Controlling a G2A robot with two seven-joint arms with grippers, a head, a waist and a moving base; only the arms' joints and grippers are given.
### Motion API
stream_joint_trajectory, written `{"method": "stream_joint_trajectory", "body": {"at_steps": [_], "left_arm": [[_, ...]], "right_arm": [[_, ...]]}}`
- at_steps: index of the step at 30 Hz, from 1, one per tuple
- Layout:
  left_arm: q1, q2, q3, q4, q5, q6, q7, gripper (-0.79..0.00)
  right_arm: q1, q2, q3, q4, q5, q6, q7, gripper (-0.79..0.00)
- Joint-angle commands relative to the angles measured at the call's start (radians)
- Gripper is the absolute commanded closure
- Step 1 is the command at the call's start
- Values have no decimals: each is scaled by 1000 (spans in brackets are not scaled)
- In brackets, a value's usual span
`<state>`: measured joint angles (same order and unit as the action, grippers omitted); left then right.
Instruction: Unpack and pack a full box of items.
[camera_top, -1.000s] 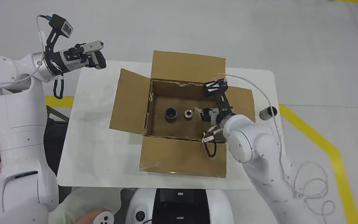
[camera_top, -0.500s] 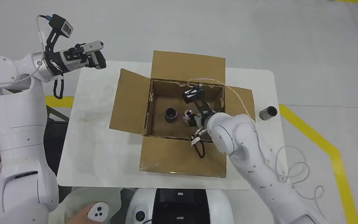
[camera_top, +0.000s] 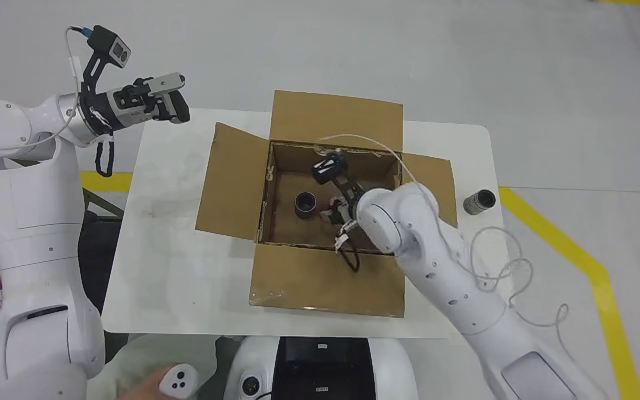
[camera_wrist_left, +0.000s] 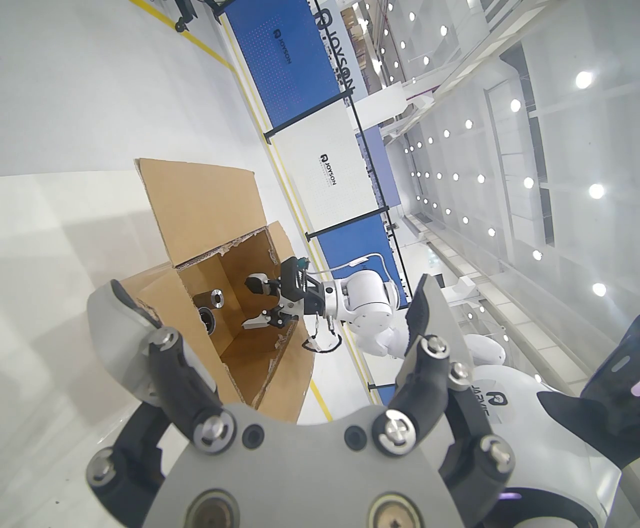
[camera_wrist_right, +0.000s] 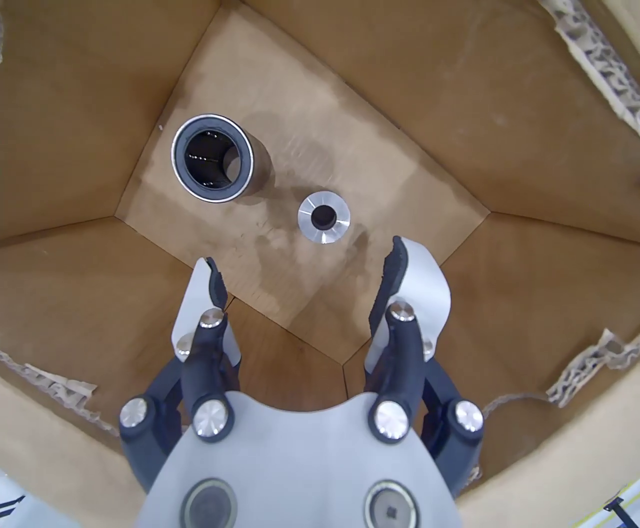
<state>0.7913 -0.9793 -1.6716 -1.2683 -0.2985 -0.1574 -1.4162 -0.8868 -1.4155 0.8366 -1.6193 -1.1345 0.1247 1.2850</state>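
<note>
right tool (camera_wrist_right: 304, 257) — released, inside box (camera_top: 300, 282) by metal ring (camera_wrist_right: 324, 217) | left tool (camera_wrist_left: 272, 295) — released, aloft

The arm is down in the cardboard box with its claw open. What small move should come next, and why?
Probably lower the right gripper around the small silver bushing: its jaws stand open and empty, and the bushing sits just ahead of them on the box floor.

Glossy white shells clad the left arm (camera_top: 40, 125) and right arm (camera_top: 440, 270). The left gripper (camera_top: 183, 98) and right gripper (camera_wrist_right: 305, 260) share white fingers (camera_wrist_right: 425, 285) with black pads (camera_wrist_right: 395, 272), dark linkages (camera_wrist_right: 400, 345), silver screws (camera_wrist_right: 390, 415) and a grey plate (camera_wrist_right: 300, 450). A thin white cable (camera_top: 352, 137) loops off the right arm.
</note>
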Motion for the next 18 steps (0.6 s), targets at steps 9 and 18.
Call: {"method": "stream_joint_trajectory", "body": {"at_steps": [9, 18], "left_arm": [[0, 0, 0, 0, 0, 0, 0, -785], [0, 0, 0, 0, 0, 0, 0, -785]], "right_arm": [[50, -20, -29, 113, 4, -18, -37, -631], [86, -37, -43, 201, 8, -14, -42, -628]]}}
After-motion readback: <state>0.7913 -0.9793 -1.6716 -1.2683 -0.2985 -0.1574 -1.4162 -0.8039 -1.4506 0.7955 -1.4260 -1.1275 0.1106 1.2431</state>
